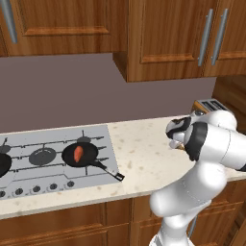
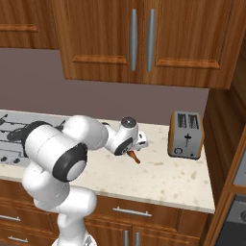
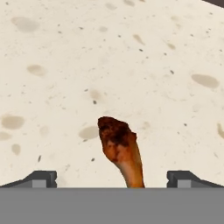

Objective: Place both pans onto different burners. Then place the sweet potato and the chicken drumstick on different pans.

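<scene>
Wide-open pincer (image 3: 112,179) above chicken drumstick (image 3: 120,148) on unlabelled speckled counter (image 3: 131,65).

A pale speckled stone bench (image 1: 144,153) runs along a plain mauve-grey wall (image 1: 62,91). Above hang brown wooden wall cupboards (image 2: 144,43) with long grey bar handles (image 2: 133,38). Below the bench sit matching wooden drawers (image 2: 139,211) with grey pulls. A steel two-slot toaster (image 2: 185,134) stands near the right end, beside a tall wooden side panel (image 2: 226,139)
</scene>
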### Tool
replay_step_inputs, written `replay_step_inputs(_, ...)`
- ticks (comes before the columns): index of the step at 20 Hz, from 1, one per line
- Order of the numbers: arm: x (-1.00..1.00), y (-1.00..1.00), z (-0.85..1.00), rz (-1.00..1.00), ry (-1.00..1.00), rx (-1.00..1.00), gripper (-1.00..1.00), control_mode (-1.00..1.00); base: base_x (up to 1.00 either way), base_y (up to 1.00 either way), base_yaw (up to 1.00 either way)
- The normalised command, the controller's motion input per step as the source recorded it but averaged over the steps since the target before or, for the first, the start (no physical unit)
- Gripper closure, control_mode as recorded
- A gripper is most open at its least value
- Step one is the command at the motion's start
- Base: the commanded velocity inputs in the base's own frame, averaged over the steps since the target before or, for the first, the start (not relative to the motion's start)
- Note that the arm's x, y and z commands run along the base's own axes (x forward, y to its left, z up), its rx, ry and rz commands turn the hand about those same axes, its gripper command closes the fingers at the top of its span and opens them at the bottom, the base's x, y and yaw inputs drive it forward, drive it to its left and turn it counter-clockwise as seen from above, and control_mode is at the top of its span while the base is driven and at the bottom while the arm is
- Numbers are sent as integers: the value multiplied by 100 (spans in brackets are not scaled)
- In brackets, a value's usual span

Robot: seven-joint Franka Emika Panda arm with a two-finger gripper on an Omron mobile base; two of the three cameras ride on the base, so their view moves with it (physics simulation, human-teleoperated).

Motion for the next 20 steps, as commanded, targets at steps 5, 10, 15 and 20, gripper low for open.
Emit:
replay_step_inputs(5,16,-2,-16,5,0,0,-100,-100,0,0,0)
replay_step_inputs(10,10,0,-18,3,0,0,-100,-100,0,0,0)
replay_step_inputs(15,16,0,-23,2,3,0,-100,-100,0,0,0)
replay_step_inputs(20,22,0,-26,1,6,0,-100,-100,0,0,0)
